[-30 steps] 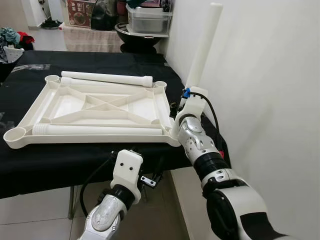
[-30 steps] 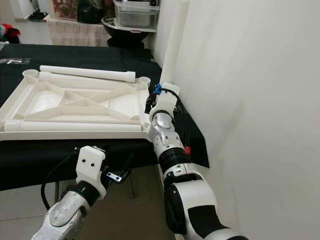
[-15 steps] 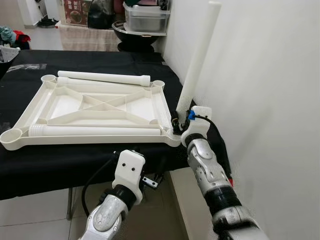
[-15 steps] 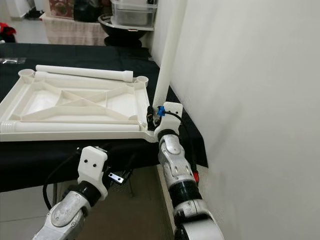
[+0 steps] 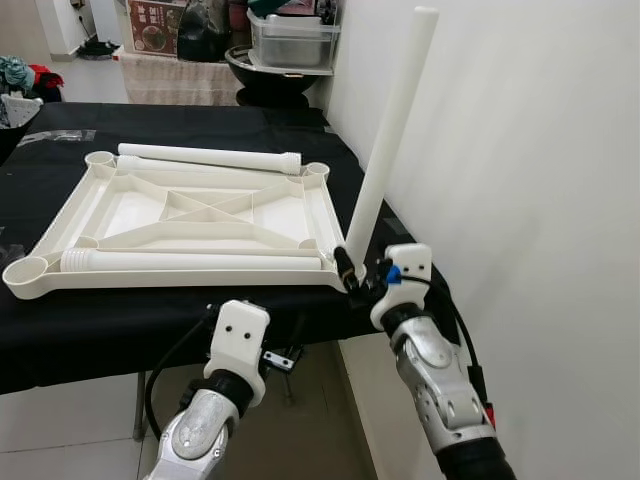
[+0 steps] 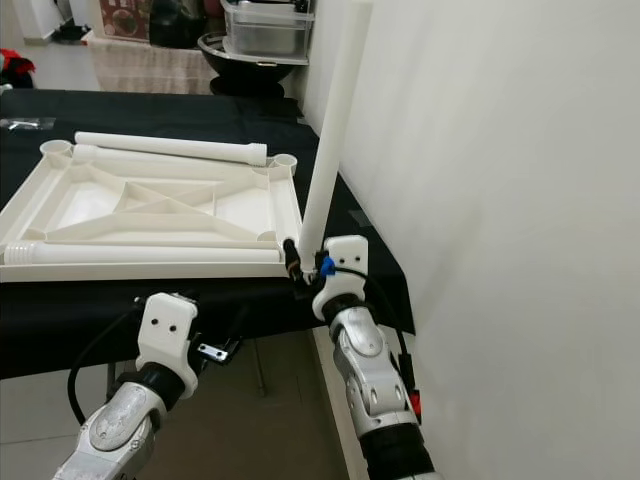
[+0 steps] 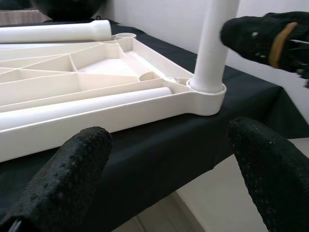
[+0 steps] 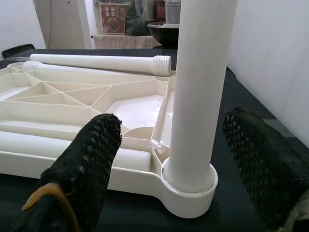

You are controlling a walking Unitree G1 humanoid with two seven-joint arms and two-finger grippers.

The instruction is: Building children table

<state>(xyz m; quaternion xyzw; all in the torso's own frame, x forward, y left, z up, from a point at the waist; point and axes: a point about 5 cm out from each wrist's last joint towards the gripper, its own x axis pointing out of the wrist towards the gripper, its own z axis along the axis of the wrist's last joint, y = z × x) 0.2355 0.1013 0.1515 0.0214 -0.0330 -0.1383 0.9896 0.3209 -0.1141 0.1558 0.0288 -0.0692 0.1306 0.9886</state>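
- Tabletop [image 5: 190, 215], white plastic and turned underside up, lies flat on a black cloth [image 5: 110, 330] that covers a work surface; its ribbed underside and round corner sockets face upward.
- Upright leg [image 5: 388, 135], a white tube, stands seated in the tabletop's near corner socket on the robot's right, leaning slightly toward the white wall [image 5: 530, 200].
- Right gripper [image 8: 169, 159] sits just in front of that corner, fingers spread wide on either side of the upright leg and not touching it: released.
- Left gripper [image 7: 169, 159] hangs below the tabletop's near edge, in front of the cloth, its two black fingers [image 7: 72, 164] wide apart and holding nothing.
- Second leg [image 5: 190, 261] lies loose inside the tabletop along its near edge, one end close to the occupied socket.
- Third leg [image 5: 210, 157] lies along the tabletop's far edge, threaded end toward the wall.
- Beyond the tabletop, a dark bowl [image 5: 270, 65] and a clear plastic container [image 5: 292, 38] stand on a stand.
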